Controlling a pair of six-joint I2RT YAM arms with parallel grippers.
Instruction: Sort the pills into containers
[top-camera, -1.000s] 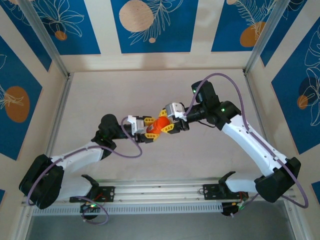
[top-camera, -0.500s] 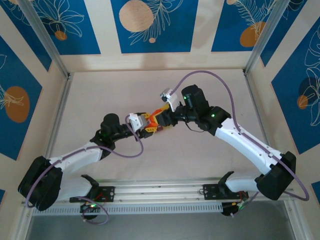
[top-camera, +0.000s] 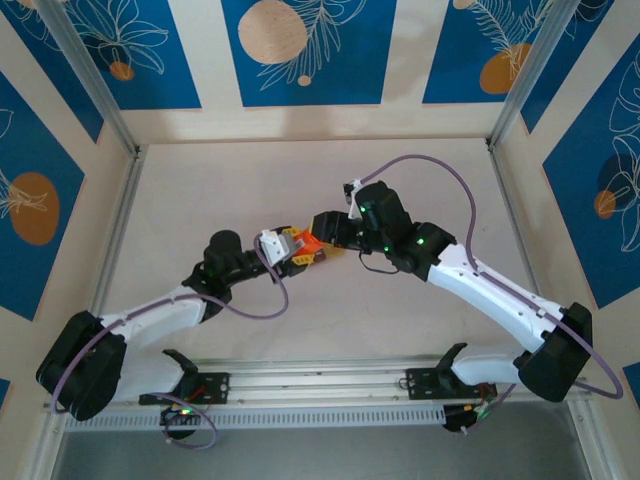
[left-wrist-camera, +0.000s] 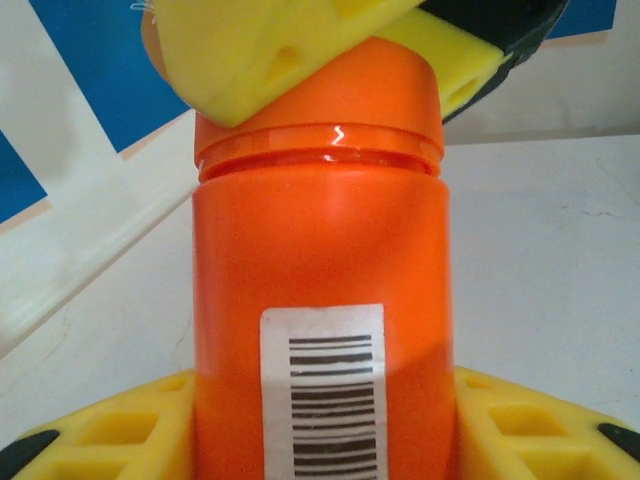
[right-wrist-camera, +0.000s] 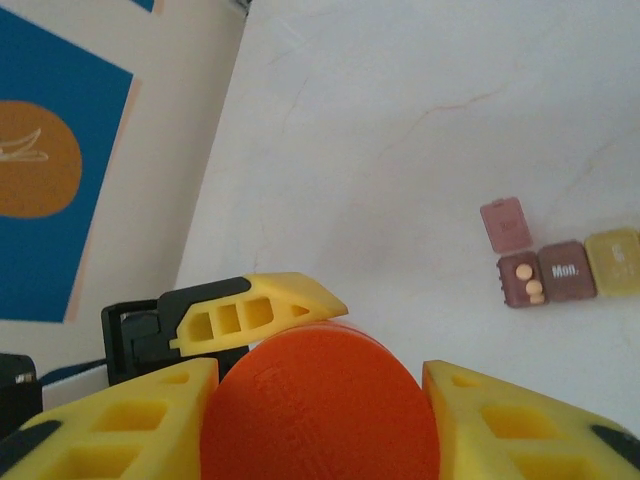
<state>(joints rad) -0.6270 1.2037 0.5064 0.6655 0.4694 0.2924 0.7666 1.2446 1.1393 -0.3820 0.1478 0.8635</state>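
1. Top view: both arms meet over the middle of the table (top-camera: 200, 190). The left gripper (top-camera: 297, 250) comes in from the left and the right gripper (top-camera: 322, 238) from the right. The orange bottle (top-camera: 311, 244) sits between them, gripped from both sides. I can't make out finger detail here.
2. Left wrist view: the orange bottle (left-wrist-camera: 320, 260) stands upright with its barcode label (left-wrist-camera: 322, 390) facing the camera. The left gripper (left-wrist-camera: 320, 445) pinches the bottle body, one yellow finger (left-wrist-camera: 100, 435) on each side, both touching. Up top, the right gripper's yellow fingers (left-wrist-camera: 270, 50) bear on the cap (left-wrist-camera: 320, 100).
3. Right wrist view: the right gripper (right-wrist-camera: 320, 425) is clamped on the round orange cap (right-wrist-camera: 320, 390), with yellow fingers (right-wrist-camera: 110, 420) tight against both sides. One left-gripper finger (right-wrist-camera: 255, 305) shows just beyond the cap, on the left.
4. Same view, the containers (right-wrist-camera: 565, 270): a short row of joined cells lies on the table (right-wrist-camera: 400, 150) at the right, well apart from the bottle. The reddish-brown end cell is open, its lid (right-wrist-camera: 505, 222) flipped up on the far side, and a few pale pills (right-wrist-camera: 528, 282) lie inside it. The next brown cell is closed and marked "Mon.". The tan-yellow cell sits at the right end, and its print is too small to read.
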